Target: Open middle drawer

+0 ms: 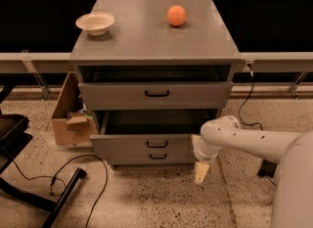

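Note:
The grey cabinet (146, 36) has three drawers. The middle drawer (142, 145), with a small black bar handle (156, 144), is pulled out and its dark grey interior (156, 123) shows. The upper drawer (117, 95) also stands slightly out, with a dark gap above it. Only a strip of the lowest drawer's front and its handle (157, 156) show below the middle one. My white arm (244, 141) comes in from the right. My gripper (201, 172) hangs pointing down at the floor, just beside the right front corner of the middle drawer.
A cream bowl (95, 23) and an orange (176, 15) sit on the cabinet top. A cardboard box (68, 117) stands on the floor at the cabinet's left. A black chair base (19, 144) and cables (78, 173) lie at the lower left. A cable (249, 100) hangs at the right.

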Robot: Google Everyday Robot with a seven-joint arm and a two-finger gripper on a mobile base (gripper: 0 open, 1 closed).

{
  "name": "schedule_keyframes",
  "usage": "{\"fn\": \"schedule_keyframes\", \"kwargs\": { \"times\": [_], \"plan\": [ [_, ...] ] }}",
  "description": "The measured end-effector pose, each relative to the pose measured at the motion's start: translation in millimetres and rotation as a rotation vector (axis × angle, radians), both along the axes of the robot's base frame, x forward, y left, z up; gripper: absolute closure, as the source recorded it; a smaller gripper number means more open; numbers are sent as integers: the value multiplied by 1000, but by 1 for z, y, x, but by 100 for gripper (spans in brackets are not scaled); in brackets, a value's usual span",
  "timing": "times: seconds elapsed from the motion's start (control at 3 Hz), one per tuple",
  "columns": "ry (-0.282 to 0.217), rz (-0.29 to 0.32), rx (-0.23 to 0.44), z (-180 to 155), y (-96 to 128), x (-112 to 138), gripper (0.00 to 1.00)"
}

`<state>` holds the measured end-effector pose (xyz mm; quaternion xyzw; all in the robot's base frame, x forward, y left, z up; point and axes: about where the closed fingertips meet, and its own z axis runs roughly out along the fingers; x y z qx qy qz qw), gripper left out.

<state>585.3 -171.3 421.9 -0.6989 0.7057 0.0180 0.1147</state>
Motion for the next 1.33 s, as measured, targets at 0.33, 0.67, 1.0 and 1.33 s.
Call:
{"fn": "schedule_keyframes", "kwargs": {
  "times": [0.33, 0.67, 1.0, 1.33],
  "plan": [
    [0, 0, 0, 0, 0, 0, 0],
    [-39, -1, -43, 19, -6, 0, 0],
    [-102, -18, -117, 61, -20, 0, 0],
    [-113, -27, -126, 66, -21, 4, 0]
  ]
}}
